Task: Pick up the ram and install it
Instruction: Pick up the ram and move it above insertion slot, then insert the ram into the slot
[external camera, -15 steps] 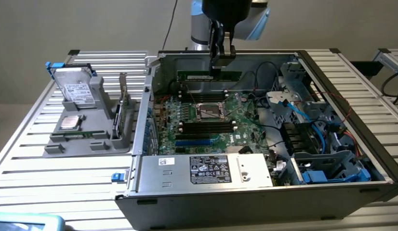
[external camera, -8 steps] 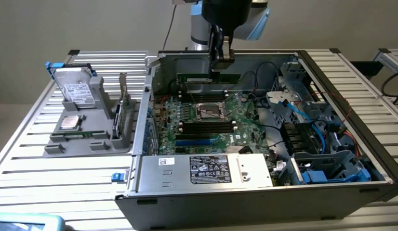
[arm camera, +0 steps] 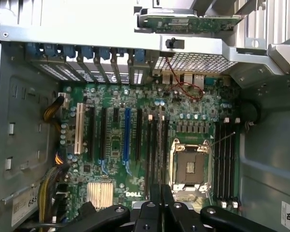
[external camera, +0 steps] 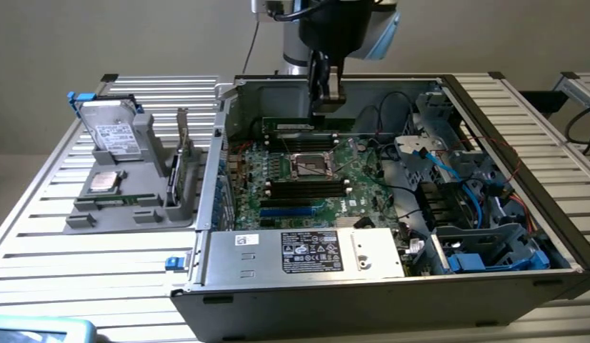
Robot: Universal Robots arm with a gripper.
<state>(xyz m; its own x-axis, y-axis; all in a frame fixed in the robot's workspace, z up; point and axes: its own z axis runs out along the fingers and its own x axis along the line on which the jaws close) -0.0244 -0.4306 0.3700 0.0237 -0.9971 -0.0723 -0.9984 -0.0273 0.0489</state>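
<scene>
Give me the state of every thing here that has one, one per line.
gripper: shut, holding the ram, above the motherboard.
ram: held in the gripper.
computer case: open, side panel off.
processor socket: uncovered, no cooler on it.
wider card: standing on edge in the tray.

Black pincer [external camera: 326, 107], screw-studded black linkages [arm camera: 111, 215], perhaps grey-blue arm housing [external camera: 376, 32]
</scene>
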